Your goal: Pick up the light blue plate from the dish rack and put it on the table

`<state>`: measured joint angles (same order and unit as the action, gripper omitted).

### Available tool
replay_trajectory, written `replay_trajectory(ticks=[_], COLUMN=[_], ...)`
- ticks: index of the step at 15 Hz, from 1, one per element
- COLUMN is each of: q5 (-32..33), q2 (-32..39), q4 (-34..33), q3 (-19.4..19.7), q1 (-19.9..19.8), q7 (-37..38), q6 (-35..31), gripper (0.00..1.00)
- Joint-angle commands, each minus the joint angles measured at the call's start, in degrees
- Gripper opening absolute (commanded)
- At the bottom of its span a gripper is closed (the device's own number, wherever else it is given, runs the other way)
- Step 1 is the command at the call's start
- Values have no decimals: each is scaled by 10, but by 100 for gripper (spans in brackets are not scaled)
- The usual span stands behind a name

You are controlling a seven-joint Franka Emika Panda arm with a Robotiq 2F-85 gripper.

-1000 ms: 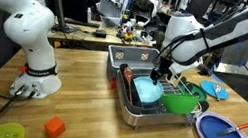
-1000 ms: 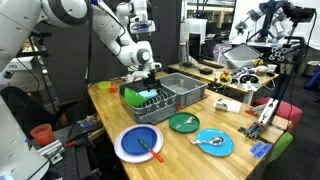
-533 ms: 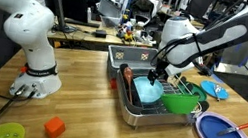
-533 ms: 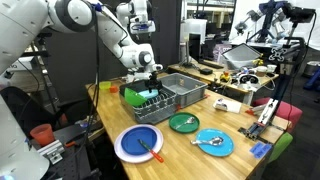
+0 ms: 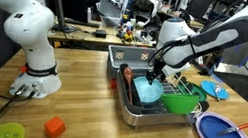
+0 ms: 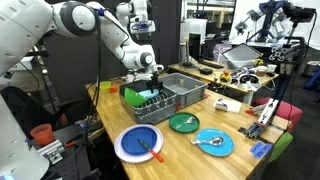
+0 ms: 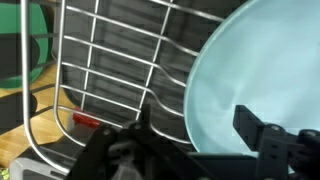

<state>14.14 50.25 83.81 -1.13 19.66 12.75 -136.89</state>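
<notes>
The light blue plate (image 5: 145, 88) leans in the dish rack (image 5: 130, 106), next to the green bowl (image 5: 181, 101). In the wrist view the plate (image 7: 250, 60) fills the right side over the wire rack (image 7: 110, 60). My gripper (image 5: 156, 72) hangs right over the plate, and it also shows in an exterior view (image 6: 148, 78). In the wrist view its jaws (image 7: 195, 128) are open, with the plate's lower rim between the two fingers. I cannot tell whether the fingers touch the plate. The wooden table (image 5: 87, 109) lies around the rack.
A dark blue plate with a lilac rim (image 5: 224, 137) lies next to the rack. An orange block (image 5: 54, 126) and a yellow-green bowl (image 5: 2, 132) sit near the table's front. A green plate (image 6: 183, 122) and a cyan plate with a spoon (image 6: 215, 142) lie on the table. A grey bin (image 5: 131, 57) stands behind the rack.
The arm has shifted slightly and the gripper has come a little lower over the plate. The plate has not moved.
</notes>
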Motion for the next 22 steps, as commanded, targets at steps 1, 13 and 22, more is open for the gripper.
replay_trajectory(ticks=[1,13,22], q5=[-6,-11,-17], q2=[11,13,10], q4=[-24,-30,-30], q3=[3,0,-3], q1=[3,-3,-13], q7=[-7,-12,-25], q6=[18,23,26], gripper=[55,32,0])
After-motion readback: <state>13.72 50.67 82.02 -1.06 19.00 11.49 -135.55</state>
